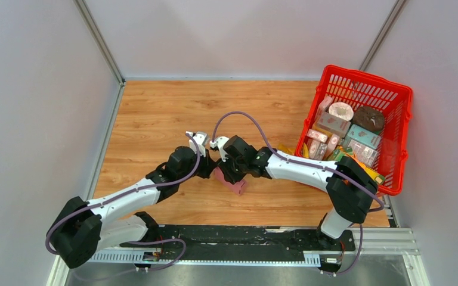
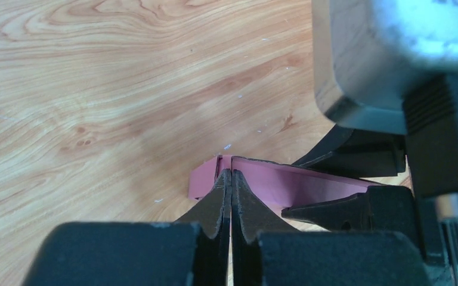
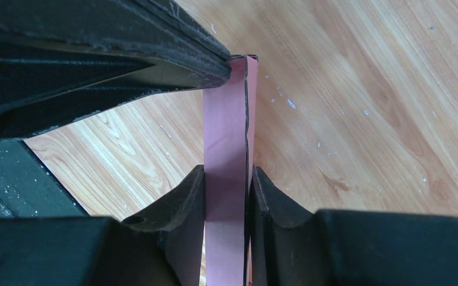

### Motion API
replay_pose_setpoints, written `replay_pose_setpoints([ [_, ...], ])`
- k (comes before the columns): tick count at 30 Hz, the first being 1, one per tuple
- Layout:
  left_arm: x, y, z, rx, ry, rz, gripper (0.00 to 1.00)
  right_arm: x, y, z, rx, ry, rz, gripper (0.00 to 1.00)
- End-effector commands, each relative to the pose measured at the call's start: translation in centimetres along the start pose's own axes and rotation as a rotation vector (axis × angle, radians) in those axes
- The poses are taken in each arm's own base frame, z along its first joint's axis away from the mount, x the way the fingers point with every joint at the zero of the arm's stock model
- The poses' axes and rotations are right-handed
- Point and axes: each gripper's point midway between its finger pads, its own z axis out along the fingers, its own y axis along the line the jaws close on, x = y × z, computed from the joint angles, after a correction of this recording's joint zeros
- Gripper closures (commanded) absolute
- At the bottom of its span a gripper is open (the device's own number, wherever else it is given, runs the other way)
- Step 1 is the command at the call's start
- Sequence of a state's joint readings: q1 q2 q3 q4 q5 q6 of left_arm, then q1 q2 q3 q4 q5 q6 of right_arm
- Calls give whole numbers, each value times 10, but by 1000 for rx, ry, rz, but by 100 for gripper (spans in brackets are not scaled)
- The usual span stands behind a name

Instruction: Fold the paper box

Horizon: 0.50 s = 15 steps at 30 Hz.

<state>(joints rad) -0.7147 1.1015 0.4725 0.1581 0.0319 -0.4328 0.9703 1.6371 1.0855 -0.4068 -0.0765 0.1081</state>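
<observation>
The pink paper box (image 1: 235, 185) is held on edge just above the wooden table, between both grippers at the table's middle. In the right wrist view the paper box (image 3: 225, 119) runs as a narrow upright strip, and my right gripper (image 3: 226, 179) is shut on its two sides. My left gripper (image 2: 231, 174) is shut, its tips pinching the thin far end edge of the paper box (image 2: 292, 185). From above, the left gripper (image 1: 216, 171) and right gripper (image 1: 231, 175) meet tip to tip, covering most of the box.
A red mesh basket (image 1: 393, 90) with several printed cartons stands at the table's right edge. Grey walls close in the wooden table (image 1: 155, 119) on the left, back and right. The arms' bases sit on a rail (image 1: 244, 238) at the near edge.
</observation>
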Motion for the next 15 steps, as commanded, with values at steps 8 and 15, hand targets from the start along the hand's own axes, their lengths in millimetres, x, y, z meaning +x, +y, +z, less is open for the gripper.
replay_pose_setpoints([
  [8, 7, 8, -14, -48, -8, 13, 100, -8, 3, 12, -4, -42, 3, 89],
  [15, 9, 22, -18, -104, 8, 111, 100, -5, 3, 13, -18, -39, -27, 89],
])
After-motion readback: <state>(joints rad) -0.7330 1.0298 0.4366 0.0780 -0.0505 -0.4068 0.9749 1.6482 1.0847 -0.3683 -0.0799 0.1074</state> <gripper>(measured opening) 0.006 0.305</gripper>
